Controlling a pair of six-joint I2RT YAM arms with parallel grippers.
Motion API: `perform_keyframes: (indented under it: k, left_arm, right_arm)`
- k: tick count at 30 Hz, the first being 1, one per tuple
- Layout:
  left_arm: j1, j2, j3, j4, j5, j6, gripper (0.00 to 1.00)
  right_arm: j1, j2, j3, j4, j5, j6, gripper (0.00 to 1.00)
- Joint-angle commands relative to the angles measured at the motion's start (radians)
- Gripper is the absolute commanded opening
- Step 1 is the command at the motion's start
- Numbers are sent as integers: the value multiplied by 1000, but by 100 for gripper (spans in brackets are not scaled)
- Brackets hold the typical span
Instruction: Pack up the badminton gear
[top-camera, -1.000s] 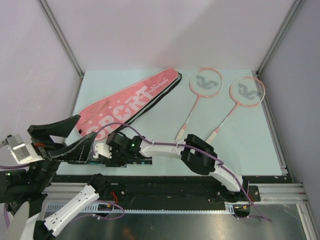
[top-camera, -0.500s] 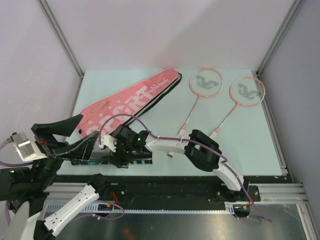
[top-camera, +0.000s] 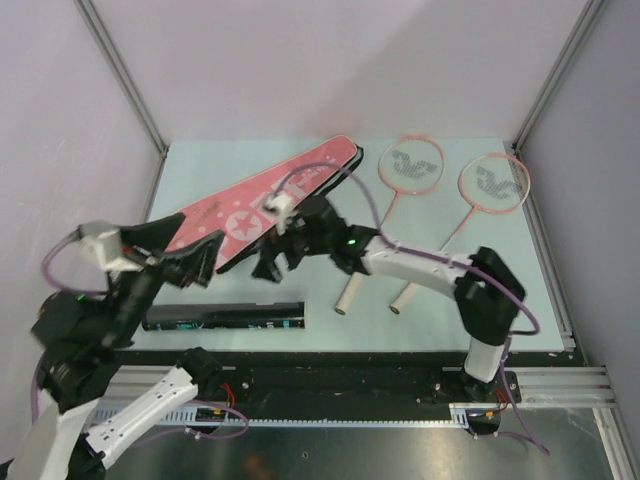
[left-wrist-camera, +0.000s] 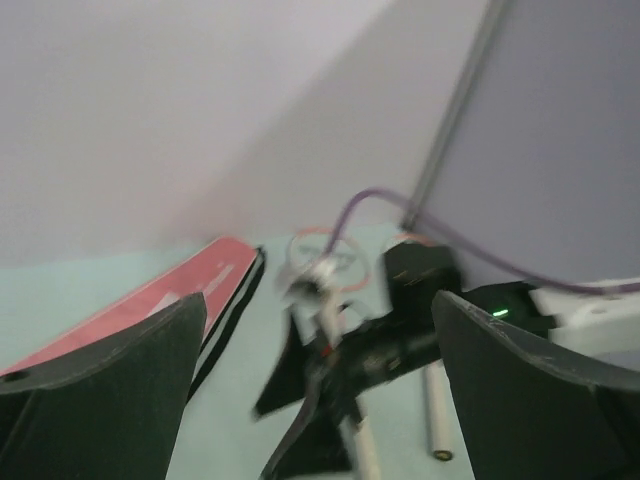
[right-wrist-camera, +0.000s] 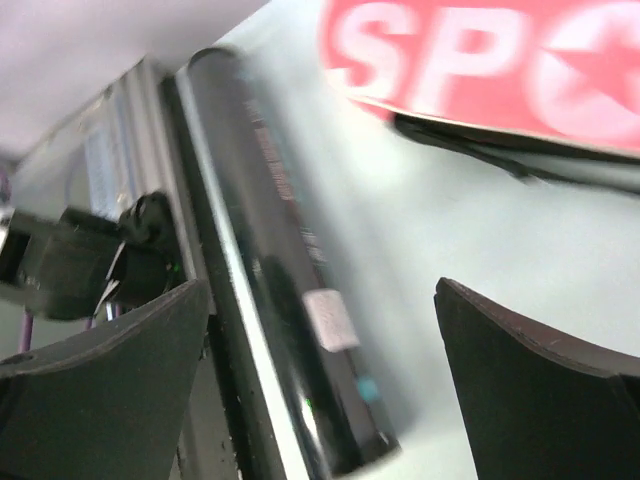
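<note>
Top external view has the pink bag (top-camera: 250, 195) lying flat and slantwise on the left half of the table (top-camera: 520, 300). Its broad end is nearer the left arm and its narrow end at the far middle. It is edged in black and carries white lettering and a star (the right wrist view reads only "SP" before that star). The black tube (top-camera: 225, 316), long and glossy, lies along the near edge, parallel to it and touching neither gripper. On the right half, one racket (top-camera: 411, 165) and a second racket (top-camera: 493, 184) lie side by side, pink rims toward the far edge and pale handles toward the near one. The right arm rises from its base, folds at the elbow and stretches leftward over the racket shafts. The right gripper (top-camera: 285, 248) hangs above the bag's near edge, its fingers (right-wrist-camera: 100, 400) spread wide and holding nothing. The left gripper (top-camera: 180, 255) is raised at the left, facing the right one, jaws likewise wide apart and empty. Count: one bag, one tube, two rackets, two arms.
</note>
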Motion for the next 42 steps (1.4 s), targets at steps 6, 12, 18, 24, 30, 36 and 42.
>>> perform_keyframes:
  k: [6, 12, 18, 24, 30, 36, 42]
  left_arm:
    - [118, 514, 31, -53, -45, -22, 84]
    - [296, 872, 72, 70, 305, -53, 73]
    - [291, 1260, 238, 91, 309, 48, 79]
    - [284, 1419, 313, 161, 220, 53, 67]
    - [256, 1473, 307, 231, 124, 45, 65]
    - [261, 1542, 370, 240, 73, 59, 57]
    - [262, 1551, 339, 238, -5, 47, 69]
  right_arm:
    - [-379, -87, -227, 189, 99, 677, 78]
    - [-496, 185, -223, 626, 103, 965, 47]
    - [-544, 372, -68, 598, 187, 937, 55]
    - [-565, 484, 136, 388, 278, 929, 58]
    - [-542, 581, 309, 135, 400, 941, 53]
    - [-539, 645, 408, 189, 384, 875, 46]
    - [-533, 723, 494, 172, 371, 929, 47]
